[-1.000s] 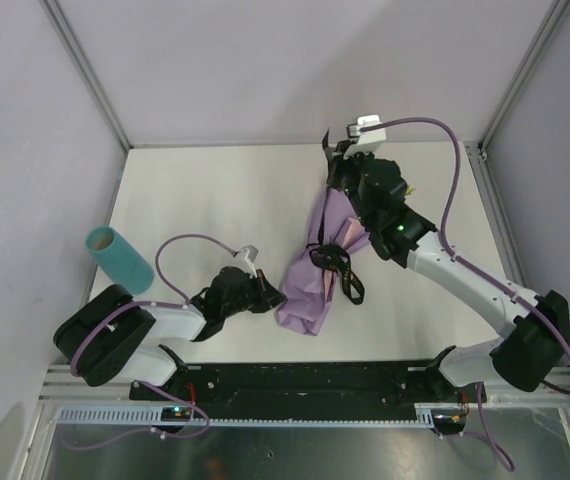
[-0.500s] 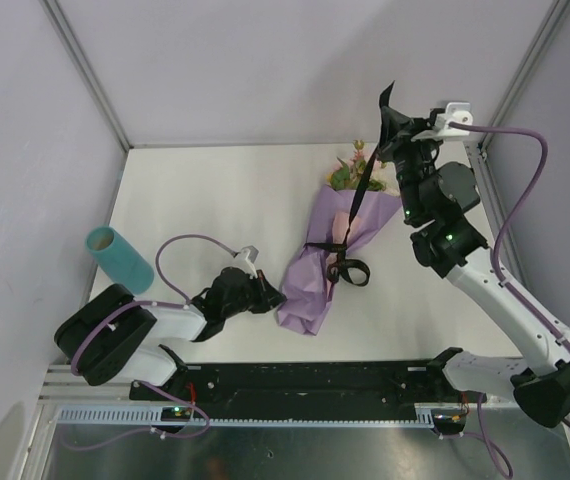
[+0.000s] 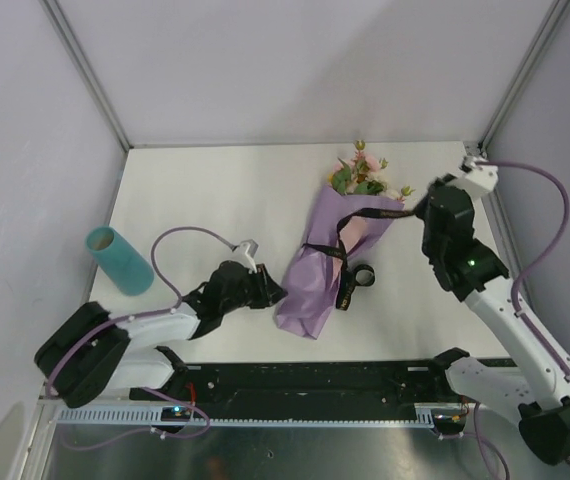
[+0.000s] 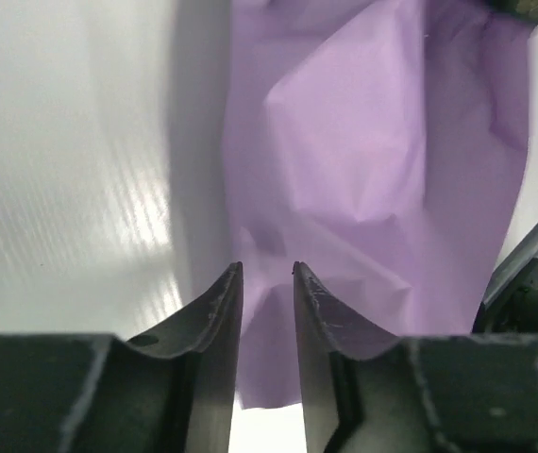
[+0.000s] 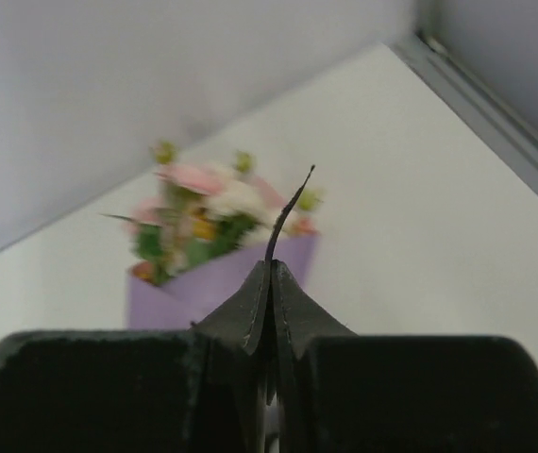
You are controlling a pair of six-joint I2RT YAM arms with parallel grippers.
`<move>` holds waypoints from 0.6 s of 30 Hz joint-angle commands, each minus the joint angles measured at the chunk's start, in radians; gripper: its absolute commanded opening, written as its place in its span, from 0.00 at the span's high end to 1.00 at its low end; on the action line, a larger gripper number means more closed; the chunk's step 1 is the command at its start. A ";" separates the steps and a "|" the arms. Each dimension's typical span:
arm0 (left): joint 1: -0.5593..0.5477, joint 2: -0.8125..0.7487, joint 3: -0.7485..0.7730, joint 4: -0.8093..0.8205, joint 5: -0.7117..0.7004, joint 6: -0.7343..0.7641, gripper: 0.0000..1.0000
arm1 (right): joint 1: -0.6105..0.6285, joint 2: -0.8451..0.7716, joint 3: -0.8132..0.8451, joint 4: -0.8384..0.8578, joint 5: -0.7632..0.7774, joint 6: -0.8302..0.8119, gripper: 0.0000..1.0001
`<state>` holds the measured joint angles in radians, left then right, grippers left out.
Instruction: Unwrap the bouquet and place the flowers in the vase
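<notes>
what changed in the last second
The right gripper, jaws shut on the black ribbon, swung off the bouquet and out to the right, leaving the ribbon slack. The left gripper parted its jaws slightly at the bottom of the purple paper. Bouquet and vase stayed put.

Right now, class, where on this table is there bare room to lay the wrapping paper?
The widest bare patch of table lies between the vase, the bouquet and the back wall. It is crowded mid-table: the left claw sits at the bouquet's foot and the right claw pinches the ribbon.
</notes>
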<state>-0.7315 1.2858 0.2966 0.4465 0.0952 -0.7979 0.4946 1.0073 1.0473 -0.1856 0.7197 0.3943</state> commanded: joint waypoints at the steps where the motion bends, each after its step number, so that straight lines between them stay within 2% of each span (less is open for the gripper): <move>1: -0.007 -0.148 0.124 -0.198 -0.073 0.088 0.60 | -0.121 -0.115 -0.104 -0.191 -0.032 0.181 0.89; 5: -0.007 -0.269 0.219 -0.373 -0.122 0.158 0.41 | -0.150 -0.188 -0.123 -0.257 -0.143 0.152 0.65; 9: -0.007 -0.382 0.311 -0.563 -0.167 0.231 0.32 | -0.148 -0.232 -0.123 -0.232 -0.447 0.010 0.49; 12: -0.006 -0.467 0.336 -0.651 -0.160 0.228 0.28 | -0.105 -0.195 -0.122 -0.191 -0.693 -0.067 0.37; 14: -0.006 -0.515 0.349 -0.701 -0.125 0.221 0.26 | -0.034 -0.145 -0.118 -0.166 -0.753 -0.116 0.34; 18: -0.006 -0.584 0.396 -0.826 -0.079 0.247 0.22 | 0.127 -0.023 -0.112 -0.093 -0.725 -0.222 0.34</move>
<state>-0.7330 0.7567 0.6285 -0.2012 -0.0189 -0.6037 0.5034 0.8768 0.9138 -0.3683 0.1127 0.3222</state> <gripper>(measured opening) 0.765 0.665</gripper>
